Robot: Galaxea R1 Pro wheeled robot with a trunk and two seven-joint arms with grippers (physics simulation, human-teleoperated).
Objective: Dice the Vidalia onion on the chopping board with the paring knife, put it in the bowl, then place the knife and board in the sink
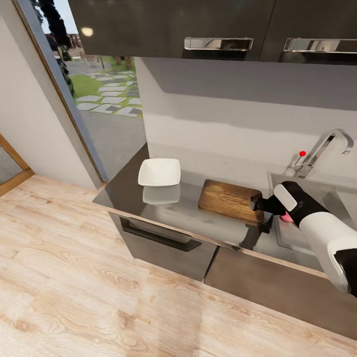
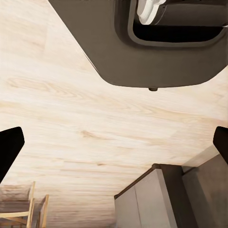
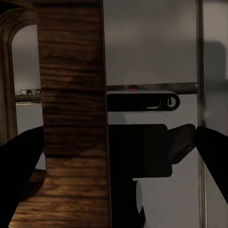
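Head view: your right gripper (image 1: 259, 204) sits at the right-hand end of the chopping board (image 1: 229, 201), its dark fingers spread and released, closed on nothing. The board lies flat on the countertop (image 1: 124, 191), at about 4 o'clock from the white bowl (image 1: 159, 172) and well apart from it. The sink (image 1: 317, 186), with its chrome tap (image 1: 325, 148) and red knob (image 1: 302, 153), lies at 3 o'clock from the board, partly behind your right arm. A small pink patch shows under the wrist; what it is cannot be told.

Right wrist view: the board's wood grain (image 3: 71, 118) runs between the two fingertips (image 3: 21, 166), which stand wide on either side.

Left wrist view: your left gripper (image 2: 114, 147) hangs over the light wood floor (image 2: 71, 114), fingertips far apart and empty, the robot's base (image 2: 156, 61) nearby.
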